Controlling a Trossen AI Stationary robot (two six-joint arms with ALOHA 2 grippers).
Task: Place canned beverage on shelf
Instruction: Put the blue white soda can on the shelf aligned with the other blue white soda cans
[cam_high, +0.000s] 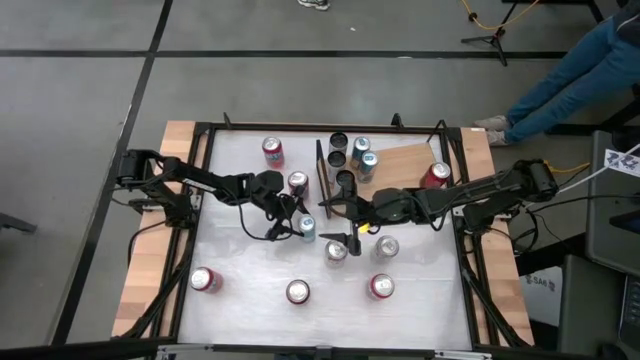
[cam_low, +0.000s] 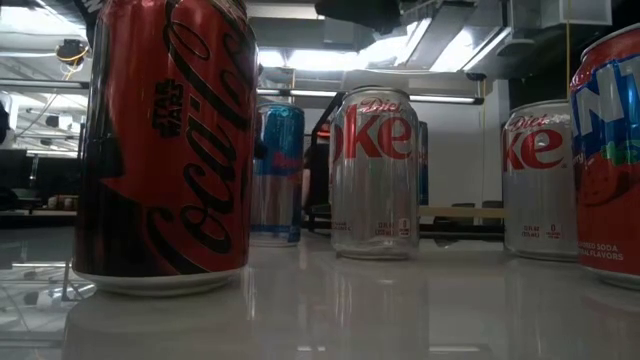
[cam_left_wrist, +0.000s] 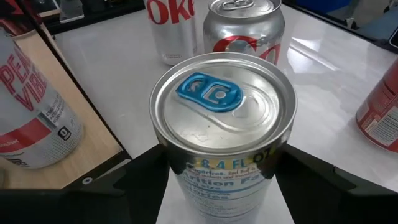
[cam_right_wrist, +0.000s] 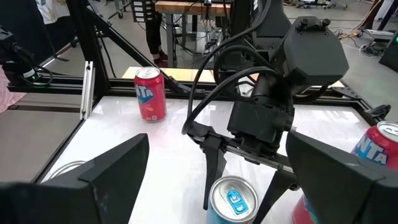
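the shelf, a light-brown board with a black upright frame, lies at the table's far middle-right, already bearing several cans. the white tabletop holds the rest. the left gripper stands just beside the frame, its fingers pinching the blue-tabbed slim can on both sides below the rim. the right gripper, fingers spread and empty, hovers close opposite, so a clean lift likely wants height first, then a carry over the frame, keeping the can upright and clear of the diet coke cans nearby.
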